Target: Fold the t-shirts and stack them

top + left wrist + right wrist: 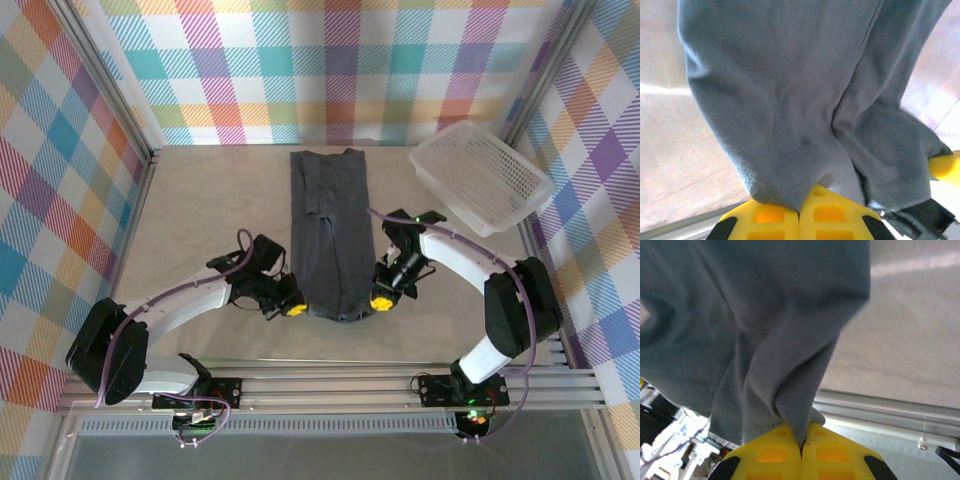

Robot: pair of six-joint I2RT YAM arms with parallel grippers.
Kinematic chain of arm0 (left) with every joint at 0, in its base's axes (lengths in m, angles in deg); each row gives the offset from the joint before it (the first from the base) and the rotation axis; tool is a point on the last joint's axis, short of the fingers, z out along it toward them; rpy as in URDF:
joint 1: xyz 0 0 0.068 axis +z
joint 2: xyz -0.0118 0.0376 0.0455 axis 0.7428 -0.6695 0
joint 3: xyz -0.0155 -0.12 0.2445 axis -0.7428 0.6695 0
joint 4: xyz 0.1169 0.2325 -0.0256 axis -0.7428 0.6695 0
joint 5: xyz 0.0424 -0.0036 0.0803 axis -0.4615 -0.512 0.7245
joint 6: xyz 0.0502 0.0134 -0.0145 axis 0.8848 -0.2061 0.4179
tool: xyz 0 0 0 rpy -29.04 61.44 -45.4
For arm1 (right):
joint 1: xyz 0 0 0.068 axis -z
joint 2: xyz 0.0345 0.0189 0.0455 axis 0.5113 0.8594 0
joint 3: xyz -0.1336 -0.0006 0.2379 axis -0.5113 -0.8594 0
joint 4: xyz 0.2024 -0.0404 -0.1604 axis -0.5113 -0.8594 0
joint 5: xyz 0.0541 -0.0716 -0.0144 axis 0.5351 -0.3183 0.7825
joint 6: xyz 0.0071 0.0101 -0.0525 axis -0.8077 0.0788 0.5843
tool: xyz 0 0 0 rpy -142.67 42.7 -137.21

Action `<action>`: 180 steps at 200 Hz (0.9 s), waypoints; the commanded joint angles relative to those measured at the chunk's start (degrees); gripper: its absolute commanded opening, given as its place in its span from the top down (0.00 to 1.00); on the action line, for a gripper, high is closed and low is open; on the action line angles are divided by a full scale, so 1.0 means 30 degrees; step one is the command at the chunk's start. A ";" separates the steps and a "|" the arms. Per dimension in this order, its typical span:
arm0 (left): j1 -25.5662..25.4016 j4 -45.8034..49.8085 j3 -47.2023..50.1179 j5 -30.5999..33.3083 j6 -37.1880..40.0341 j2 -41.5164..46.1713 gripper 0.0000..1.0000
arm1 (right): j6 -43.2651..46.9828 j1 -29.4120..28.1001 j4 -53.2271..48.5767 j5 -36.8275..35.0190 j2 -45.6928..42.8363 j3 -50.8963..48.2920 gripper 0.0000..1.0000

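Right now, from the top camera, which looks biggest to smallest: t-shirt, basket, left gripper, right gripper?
1. t-shirt
2. basket
3. left gripper and right gripper, which look about the same

Reaching inward from side-by-side bases, elbows flared outward. Pinching the near hem of the t-shirt point(330, 230) with left gripper point(295, 309) and right gripper point(381, 300), yellow fingertips point(770, 215) pressed together, wrists low, facing each other.

Overhead camera looks down; 2 wrist cameras close on shared t-shirt point(333, 235).
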 commanded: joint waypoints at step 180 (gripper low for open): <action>0.4022 -0.1113 -0.7043 0.4479 -0.0060 -0.6455 0.39 | 0.0229 0.3574 0.1852 -0.3585 0.8087 1.1933 0.47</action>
